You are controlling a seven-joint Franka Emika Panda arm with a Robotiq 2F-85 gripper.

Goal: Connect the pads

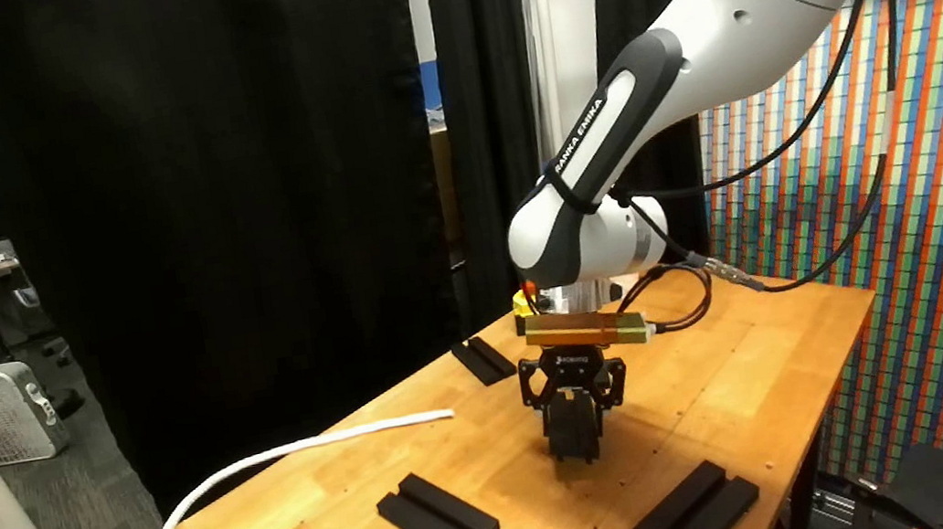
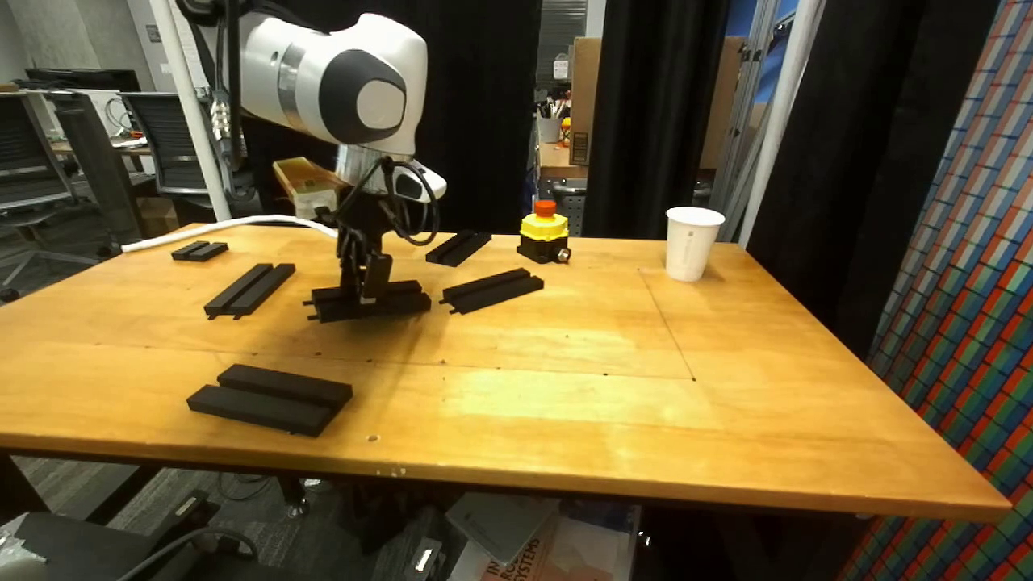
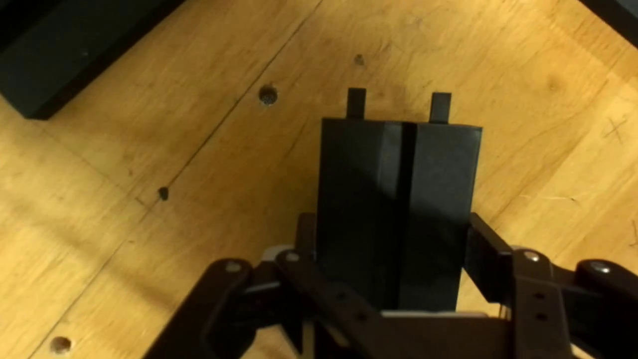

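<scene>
Wrist view: the Robotiq gripper [image 3: 391,244] is clamped across the long sides of the held pad [image 3: 394,209], a black strip with a lengthwise groove. Its long axis extends outward from the fingers and ends in two pegs [image 3: 356,103]; the opposite end is hidden by the tool. In an exterior view, the held pad lies crosswise with its pegs toward picture left. Its peg-less end faces the loose grooved pad [image 2: 494,292], just beside it toward picture right, whose mating pegs [image 2: 454,311] point back at it. The two long axes appear slightly skewed; contact between the held pad and the table [image 2: 524,387] cannot be confirmed. In an exterior view, the held pad appears nearly end-on; the gripper presumably masks the loose grooved pad. The next move probably requires aligning both axes, then seating the peg-less end over the mating pegs.
</scene>
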